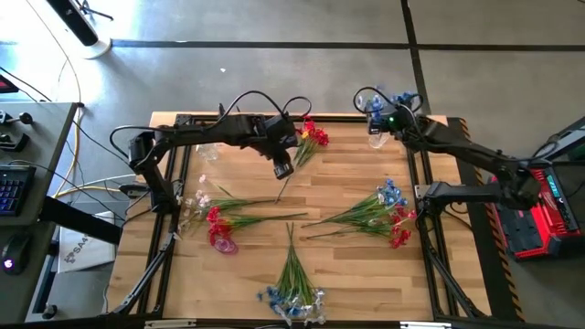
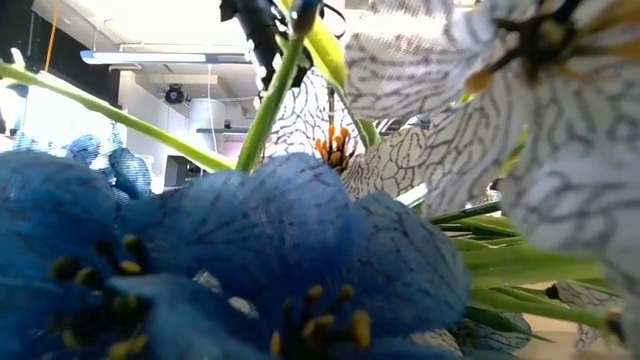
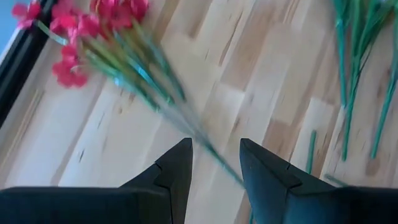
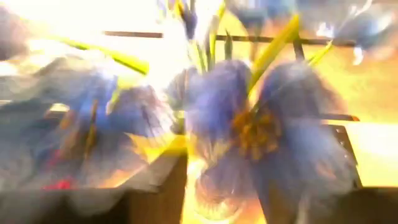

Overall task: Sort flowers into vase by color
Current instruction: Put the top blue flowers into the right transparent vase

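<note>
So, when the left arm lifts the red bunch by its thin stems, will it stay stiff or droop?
Probably it droops somewhat: the red bunch has long thin stems with the blossoms all at one end. It looks light, so the left gripper, jaws part open above the stems, should lift it easily. Loose sprigs may fan apart or slip out.

Flower bunches point(image 1: 377, 212) lay scattered across the table point(image 1: 338, 265); the left gripper point(image 1: 282, 169) hung mid-table, the right gripper point(image 1: 377, 117) at the far right corner

A keyboard point(image 1: 11, 190) and a mouse point(image 1: 9, 265) lie on the dark desk point(image 1: 41, 137) at the left edge, and a red case point(image 1: 537, 219) stands at the right edge.
</note>
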You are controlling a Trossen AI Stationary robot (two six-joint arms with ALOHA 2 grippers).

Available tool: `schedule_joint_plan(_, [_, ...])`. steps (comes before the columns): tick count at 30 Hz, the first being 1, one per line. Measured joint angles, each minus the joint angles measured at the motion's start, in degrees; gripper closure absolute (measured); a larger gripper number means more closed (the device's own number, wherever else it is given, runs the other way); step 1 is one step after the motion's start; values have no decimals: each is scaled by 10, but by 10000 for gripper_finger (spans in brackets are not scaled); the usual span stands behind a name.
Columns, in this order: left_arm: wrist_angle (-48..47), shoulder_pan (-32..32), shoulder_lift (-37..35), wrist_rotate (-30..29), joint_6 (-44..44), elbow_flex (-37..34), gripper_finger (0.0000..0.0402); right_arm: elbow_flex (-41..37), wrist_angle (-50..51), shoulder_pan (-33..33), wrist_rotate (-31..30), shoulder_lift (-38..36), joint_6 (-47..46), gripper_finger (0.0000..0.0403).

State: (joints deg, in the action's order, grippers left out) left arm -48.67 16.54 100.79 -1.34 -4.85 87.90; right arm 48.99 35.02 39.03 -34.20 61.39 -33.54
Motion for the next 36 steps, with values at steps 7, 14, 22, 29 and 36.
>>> schedule_joint_plan(7, [-48, 1, -27, -10, 6, 0, 280, 86, 119, 0, 5, -8, -27, 131])
schedule_joint_plan(14, [-24, -4, -114, -9, -35, -107, 280, 203, 225, -1, 75, -9, -28, 112])
schedule_joint_plan(22, [25, -48, -238, -8, -124, -285, 280, 239, 208, -63, 184, -11, -24, 112])
schedule_joint_plan(29, [79, -98, -248, -5, -200, -361, 280, 239, 197, -169, 172, -3, -28, 112])
schedule_joint_plan(36, [250, -122, -241, -6, -190, -364, 280, 208, 204, -272, 217, -2, -136, 112])
